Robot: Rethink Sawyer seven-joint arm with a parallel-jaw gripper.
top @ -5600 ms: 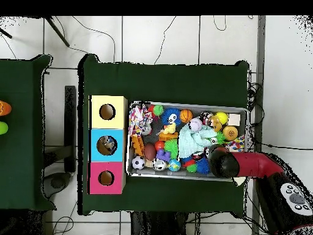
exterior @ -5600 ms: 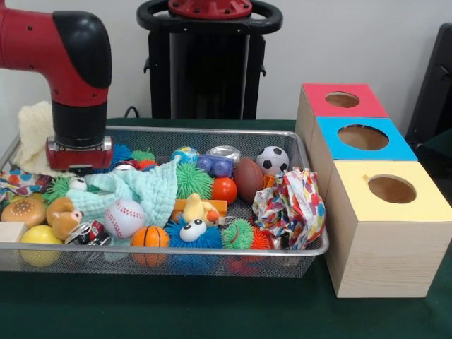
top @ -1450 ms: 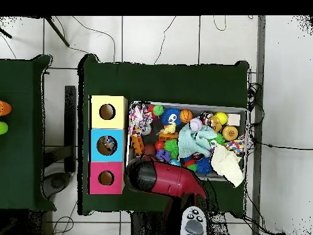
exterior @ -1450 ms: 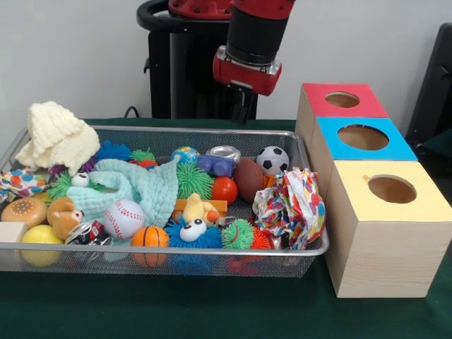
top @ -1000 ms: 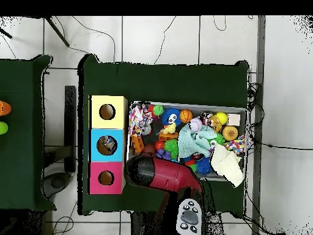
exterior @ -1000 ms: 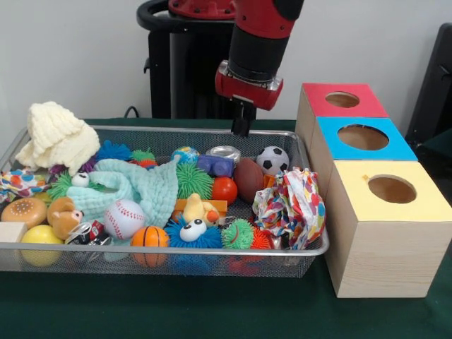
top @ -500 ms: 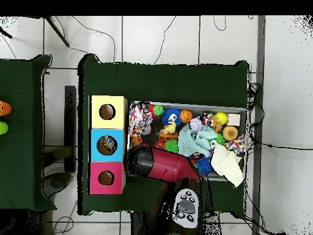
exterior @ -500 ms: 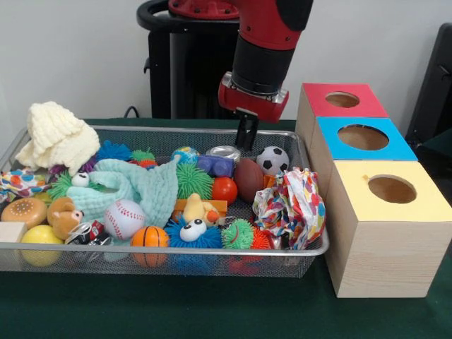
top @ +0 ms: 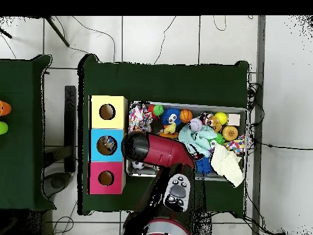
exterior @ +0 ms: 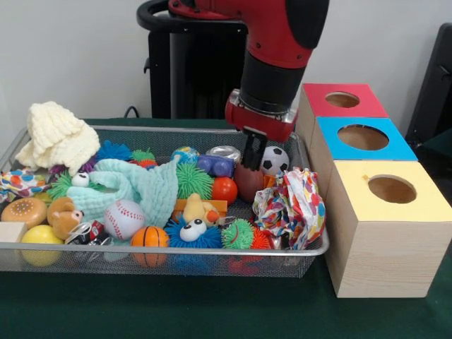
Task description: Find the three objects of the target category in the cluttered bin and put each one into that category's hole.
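The bin (exterior: 176, 248) of silver wire mesh holds a pile of toys and cloths; in the overhead view (top: 208, 105) it lies right of the boxes. My gripper (exterior: 253, 158) hangs low at the bin's right end. It is just above a brown football (exterior: 242, 183) and beside a soccer ball (exterior: 275, 159). In the overhead view the red arm (top: 153, 153) covers that end of the bin and hides the gripper. Three wooden boxes with holes stand in a row: red top (exterior: 342, 100), blue top (exterior: 364, 138), yellow top (exterior: 390, 189).
In the bin lie a baseball (exterior: 124, 217), a small basketball (exterior: 150, 236), an orange-red ball (exterior: 224, 190), a mint cloth (exterior: 138, 187), a cream knitted cloth (exterior: 56, 135), a crumpled patterned cloth (exterior: 291, 205) and several spiky toys. The blue box (top: 107, 145) holds something.
The arm has swung from the bin's left end to its right end. It has risen from low in the bin to just over the football.
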